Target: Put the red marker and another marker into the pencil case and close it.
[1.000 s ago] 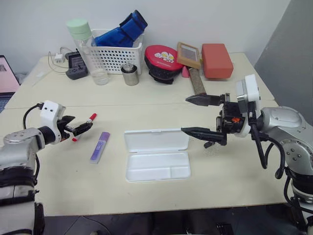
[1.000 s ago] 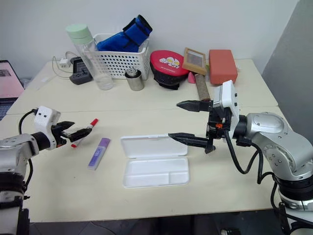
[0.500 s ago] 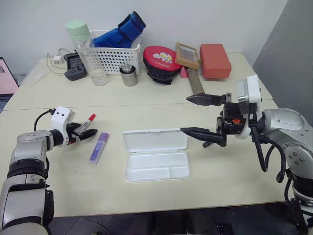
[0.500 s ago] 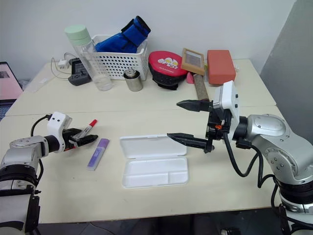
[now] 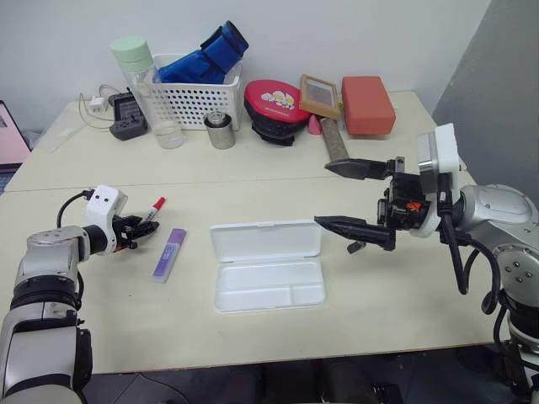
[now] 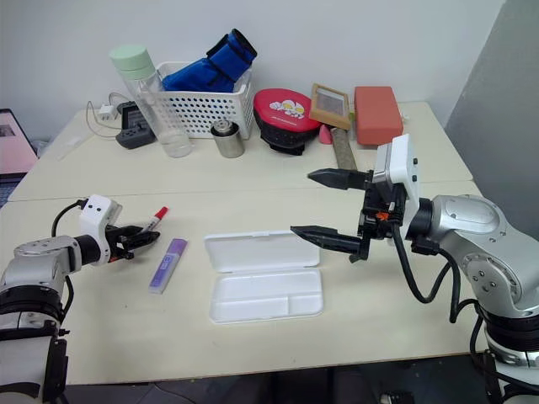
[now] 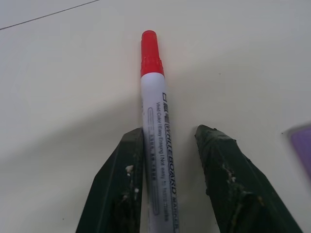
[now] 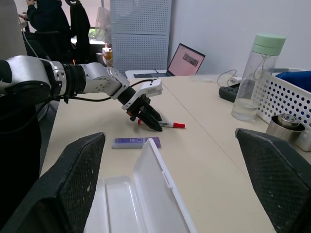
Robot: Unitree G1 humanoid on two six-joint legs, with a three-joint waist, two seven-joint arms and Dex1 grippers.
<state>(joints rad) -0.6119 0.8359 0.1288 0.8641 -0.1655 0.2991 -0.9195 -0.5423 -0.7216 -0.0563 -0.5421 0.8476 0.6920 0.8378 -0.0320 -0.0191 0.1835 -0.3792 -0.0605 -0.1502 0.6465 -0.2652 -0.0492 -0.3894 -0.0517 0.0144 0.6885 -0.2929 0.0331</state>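
Red marker's (image 7: 156,145) tail end under the left tool (image 7: 167,160), lilac highlighter (image 7: 302,145) cropped at frame edge.

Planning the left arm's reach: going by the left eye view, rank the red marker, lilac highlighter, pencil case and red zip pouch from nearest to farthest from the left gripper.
1. Red marker, between the left gripper's fingers.
2. Lilac highlighter, just beside it.
3. Pencil case, open at mid-table.
4. Red zip pouch, at the table's back.

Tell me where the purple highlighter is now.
The purple highlighter lies flat on the table on the robot's left, between the open pencil case and the red marker.
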